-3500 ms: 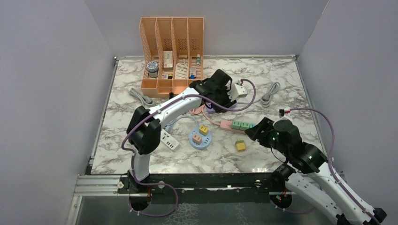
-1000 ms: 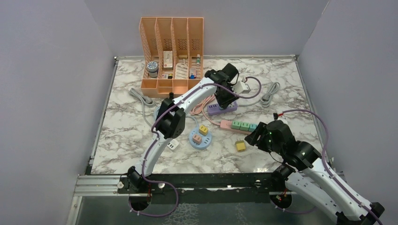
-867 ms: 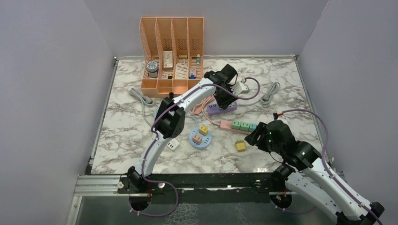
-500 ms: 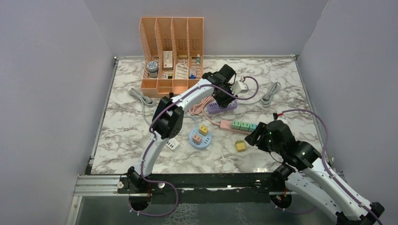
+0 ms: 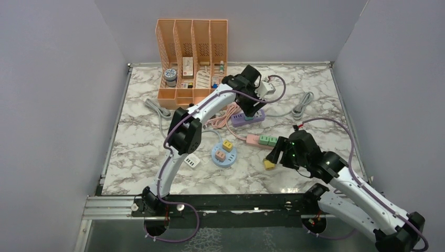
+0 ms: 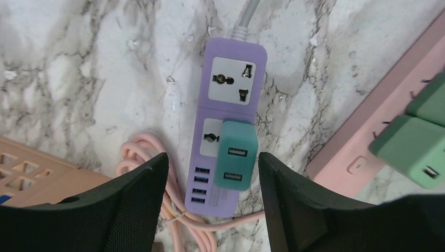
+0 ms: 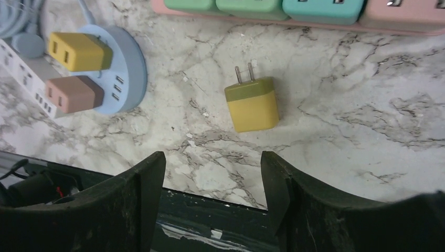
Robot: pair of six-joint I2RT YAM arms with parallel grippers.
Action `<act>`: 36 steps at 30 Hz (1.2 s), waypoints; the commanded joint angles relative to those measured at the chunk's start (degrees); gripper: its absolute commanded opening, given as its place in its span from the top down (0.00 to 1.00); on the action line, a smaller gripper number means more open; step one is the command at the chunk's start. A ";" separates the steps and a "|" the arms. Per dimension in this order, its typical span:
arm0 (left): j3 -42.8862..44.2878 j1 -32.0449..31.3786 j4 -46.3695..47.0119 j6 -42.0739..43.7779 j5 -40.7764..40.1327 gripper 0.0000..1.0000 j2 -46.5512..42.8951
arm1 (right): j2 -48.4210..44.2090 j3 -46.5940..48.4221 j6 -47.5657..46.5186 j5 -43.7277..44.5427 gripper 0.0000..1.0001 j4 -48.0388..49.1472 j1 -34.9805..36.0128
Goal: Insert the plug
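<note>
- the yellow plug [image 7: 252, 105] lies flat and loose on the marble counter [image 7: 341, 147], touched by nothing, just short of the pink power strip [image 7: 399, 16].
- the right end effector [image 7: 211, 173] hangs over it with fingers apart and nothing between them. the plug sits just ahead of the fingertips, off-centre toward the finger on the right of the wrist view.
- its long axis runs away from the end effector: two prongs at the far end, pointing at the pink strip and tipped slightly left, and the blunt body nearest the fingers.
- the right arm is much the nearer. the left end effector [image 6: 212, 168] is well away at the back, fingers spread and empty, over the purple power strip [image 6: 236, 68], where a teal adapter [image 6: 236, 157] is already seated.
- judgement: the pickup has not begun. the next move calls for a small shift toward the plug, then a descent so the fingers close across the flat sides of the body and leave the prongs free.
- risk: a grip on a corner could twist the plug off line.
</note>
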 commanded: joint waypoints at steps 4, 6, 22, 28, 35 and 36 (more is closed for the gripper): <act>1.67 -0.07 1.19 -6.58 6.20 0.34 -12.46 | 10.88 -1.59 -5.37 -3.23 0.33 8.38 0.27; -0.77 -0.07 2.94 -9.79 5.13 0.34 -15.09 | 14.82 -1.05 -6.54 -0.87 0.33 9.43 0.27; -40.86 -0.03 26.69 -31.43 -17.55 0.31 -47.57 | 26.60 1.19 -10.08 4.52 0.39 10.50 0.45; -51.80 0.01 32.59 -34.45 -20.68 0.29 -56.90 | 28.80 1.16 -11.01 2.18 0.41 12.19 0.45; -57.91 0.14 31.14 -39.33 -23.54 0.16 -63.30 | 31.97 1.61 -12.39 -0.62 0.53 13.94 0.44; -58.20 0.25 30.45 -39.80 -24.02 0.13 -64.07 | 32.39 1.68 -12.58 -0.61 0.52 14.32 0.44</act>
